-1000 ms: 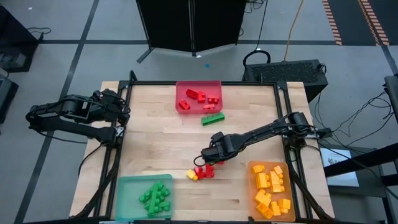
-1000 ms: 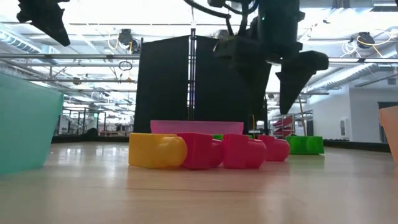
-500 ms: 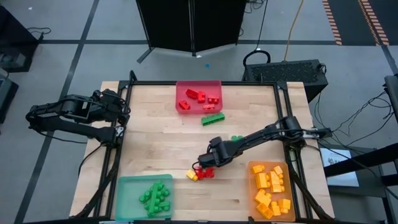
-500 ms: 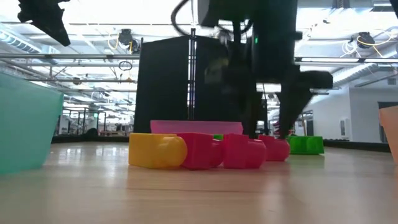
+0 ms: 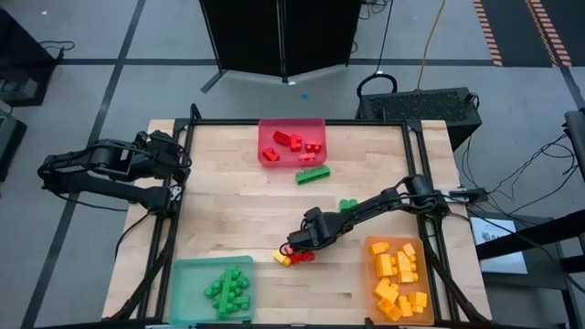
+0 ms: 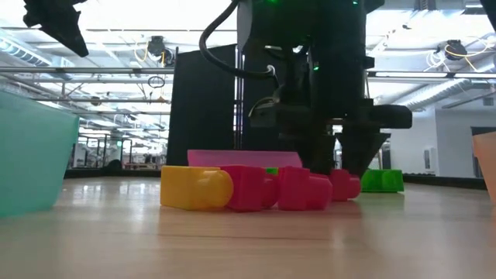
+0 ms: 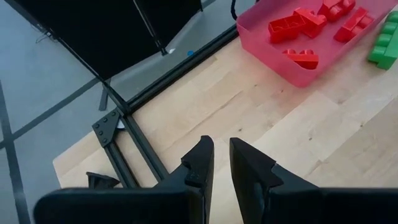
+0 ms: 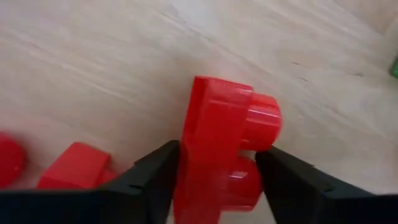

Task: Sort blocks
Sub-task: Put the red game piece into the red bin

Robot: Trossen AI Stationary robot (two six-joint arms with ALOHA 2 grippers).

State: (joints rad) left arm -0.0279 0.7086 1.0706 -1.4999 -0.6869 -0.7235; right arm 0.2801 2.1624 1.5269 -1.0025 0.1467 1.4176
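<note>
While the left gripper (image 7: 221, 163) waits off the worktop's (image 5: 228, 192) left edge near the far corner, fingers (image 7: 198, 163) narrow with only a thin gap and nothing between them, the right gripper (image 5: 298, 242) is down at the small cluster of blocks near the front middle of the worktop.

Right wrist view: a red block (image 8: 217, 152) sits between the right fingers (image 8: 152, 180), studs pointing sideways, one finger at each flank. Fingers look in contact with it or very nearly so; I can't tell whether the grip is firm. Block appears to rest on the wood.

Low view: the cluster is a yellow block (image 6: 195, 188) touching a row of red blocks (image 6: 298, 188), with the right gripper's dark body right behind and above them. A green block (image 6: 381, 180) lies farther back on the right.

High view, rest of the layout:
- red tray (image 5: 292, 124) at the far edge, several red blocks inside
- long green block (image 5: 313, 175) just in front of the red tray, on bare wood
- small green block (image 5: 348, 206) beside the right arm's forearm
- green tray (image 5: 186, 274) at front left, holding a pile of green blocks
- orange tray (image 5: 370, 274) at front right, holding yellow-orange blocks

Loose cluster at the gripper: yellow and red pieces touching each other, between the green and orange trays.
</note>
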